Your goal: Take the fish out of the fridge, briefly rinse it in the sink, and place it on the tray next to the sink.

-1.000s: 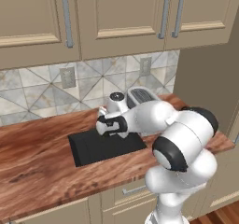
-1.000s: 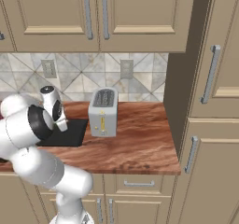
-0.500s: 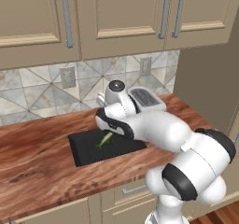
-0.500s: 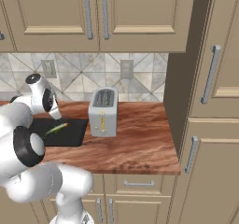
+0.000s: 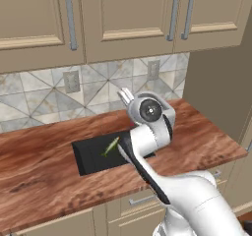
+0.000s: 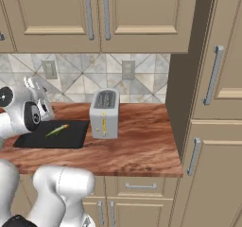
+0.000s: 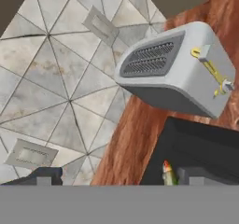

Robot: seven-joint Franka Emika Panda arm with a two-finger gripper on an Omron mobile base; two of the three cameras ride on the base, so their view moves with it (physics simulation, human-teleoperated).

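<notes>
The slender olive-green fish (image 5: 110,146) (image 6: 57,130) lies loose inside the shallow black tray (image 5: 91,161) (image 6: 33,140) on the wooden counter. My gripper (image 5: 126,95) (image 6: 37,86) is open and holds nothing. It hangs above the tray's back right part and tilts up toward the tiled wall. In the hand view the gripper (image 7: 120,176) spreads wide at the bottom. The fish's tip (image 7: 167,171) peeks up between the fingers over the tray (image 7: 205,148). The sink and the fridge are out of view.
A grey toaster (image 6: 105,113) (image 7: 177,69) stands right of the tray. Wall outlets (image 5: 72,81) (image 6: 128,70) sit in the tiled backsplash, under the upper cabinets. A tall cabinet (image 6: 212,103) closes off the counter's right end.
The gripper went from shut to open and left the fish lying on the tray. The hand then rose and swung up toward the wall.
</notes>
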